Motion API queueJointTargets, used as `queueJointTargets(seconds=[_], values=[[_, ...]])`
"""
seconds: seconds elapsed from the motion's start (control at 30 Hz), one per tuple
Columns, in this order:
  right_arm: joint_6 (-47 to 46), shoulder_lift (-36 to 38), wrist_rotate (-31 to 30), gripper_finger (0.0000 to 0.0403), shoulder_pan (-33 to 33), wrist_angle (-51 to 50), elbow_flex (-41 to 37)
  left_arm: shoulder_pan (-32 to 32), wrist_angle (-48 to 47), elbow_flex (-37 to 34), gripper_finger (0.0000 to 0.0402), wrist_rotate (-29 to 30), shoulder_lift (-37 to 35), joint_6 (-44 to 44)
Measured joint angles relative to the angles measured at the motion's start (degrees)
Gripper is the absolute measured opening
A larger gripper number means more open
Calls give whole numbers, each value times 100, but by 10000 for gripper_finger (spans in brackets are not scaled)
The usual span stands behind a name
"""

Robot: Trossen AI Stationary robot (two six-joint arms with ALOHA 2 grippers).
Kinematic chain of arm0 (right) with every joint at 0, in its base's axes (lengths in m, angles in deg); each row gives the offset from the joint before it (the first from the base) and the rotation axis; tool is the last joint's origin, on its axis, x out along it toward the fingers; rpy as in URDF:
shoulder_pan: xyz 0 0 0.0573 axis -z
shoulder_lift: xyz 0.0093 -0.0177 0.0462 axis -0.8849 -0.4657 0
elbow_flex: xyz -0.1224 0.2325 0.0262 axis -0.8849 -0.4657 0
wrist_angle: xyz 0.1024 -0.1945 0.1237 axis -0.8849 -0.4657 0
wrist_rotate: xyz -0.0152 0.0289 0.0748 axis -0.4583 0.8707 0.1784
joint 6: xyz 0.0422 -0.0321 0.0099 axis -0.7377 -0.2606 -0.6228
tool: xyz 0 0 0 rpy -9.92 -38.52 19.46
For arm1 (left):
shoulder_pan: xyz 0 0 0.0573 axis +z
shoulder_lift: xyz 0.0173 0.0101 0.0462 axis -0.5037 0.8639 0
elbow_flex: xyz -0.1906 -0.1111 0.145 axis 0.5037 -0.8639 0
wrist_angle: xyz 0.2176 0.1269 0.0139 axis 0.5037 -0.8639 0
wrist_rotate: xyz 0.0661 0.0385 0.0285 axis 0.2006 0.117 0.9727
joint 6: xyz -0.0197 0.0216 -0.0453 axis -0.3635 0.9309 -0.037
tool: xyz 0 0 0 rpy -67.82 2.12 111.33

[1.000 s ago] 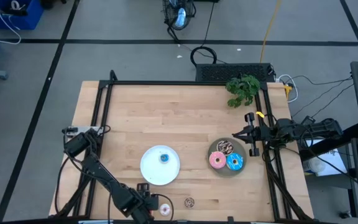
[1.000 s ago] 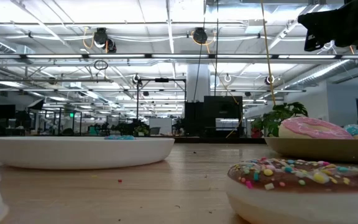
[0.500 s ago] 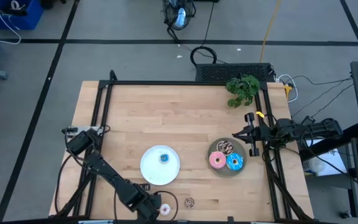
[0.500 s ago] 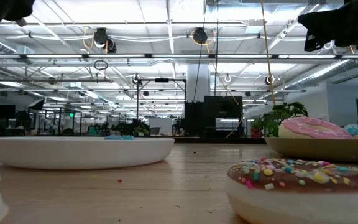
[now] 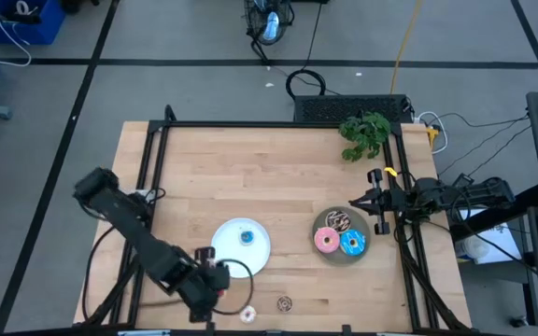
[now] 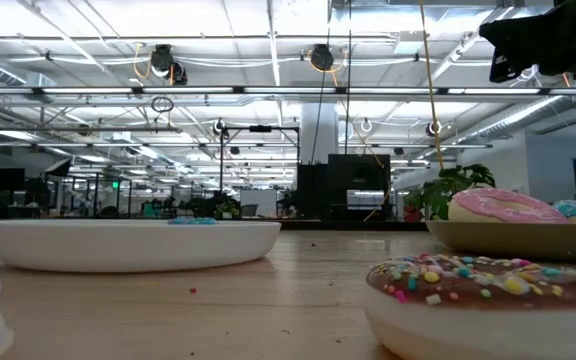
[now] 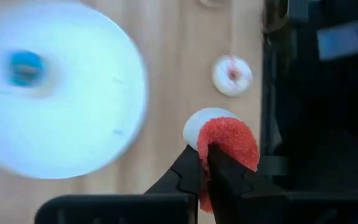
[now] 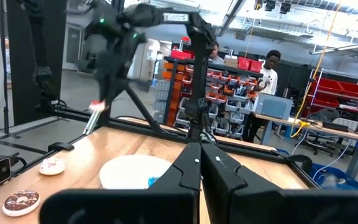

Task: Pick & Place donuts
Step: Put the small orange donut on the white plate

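Observation:
My left gripper (image 5: 217,277) hovers by the near rim of the white plate (image 5: 230,254), shut on a red mini donut (image 7: 230,140). A blue mini donut (image 5: 247,237) lies on that plate. A white mini donut (image 5: 247,315) and a brown sprinkled mini donut (image 5: 285,303) lie flat on the table near its front edge. The grey plate (image 5: 322,223) carries the chocolate (image 5: 337,222), pink (image 5: 326,241) and blue (image 5: 352,245) donuts. My right gripper (image 5: 357,207) waits shut above the grey plate's far right rim. My left gripper pinches the red mini donut's ring (image 7: 211,152) between its two fingers (image 7: 190,169), which point down from above. The donut is lifted clear of the table and sits tilted on edge, red top to one side and white underside (image 7: 197,123) to the other.
A green plant sprig (image 5: 364,133) lies at the far right corner. Black frame rails (image 5: 157,159) run along the table's left, far and right sides. Bare wood lies between the two plates and across the far half. A person (image 8: 267,74) stands in the room beyond.
My left gripper has risen from the table's front edge beside the white mini donut and gone toward the white plate, its arm swinging up and left. The red mini donut now hangs in it clear of the table.

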Motion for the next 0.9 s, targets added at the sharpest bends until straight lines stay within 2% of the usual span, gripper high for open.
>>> queueJointTargets(seconds=[0.2, 0.37, 0.53, 0.7, 0.9], values=[[0, 0, 0, 0, 0, 0, 0, 6, -422, 82, 7, 939, -654, -11], [0, 0, 0, 0, 0, 0, 0, 43, -604, 82, 25, 983, -683, -7], [0, 0, 0, 0, 0, 0, 0, 196, -818, 81, 18, 945, -633, 112], [-24, 0, 0, 0, 0, -2, 0, 649, -1142, 80, 8, 960, -646, 418], [-18, 0, 0, 0, 2, -2, 0, 1438, -1289, 63, 30, 1143, -646, 640]])
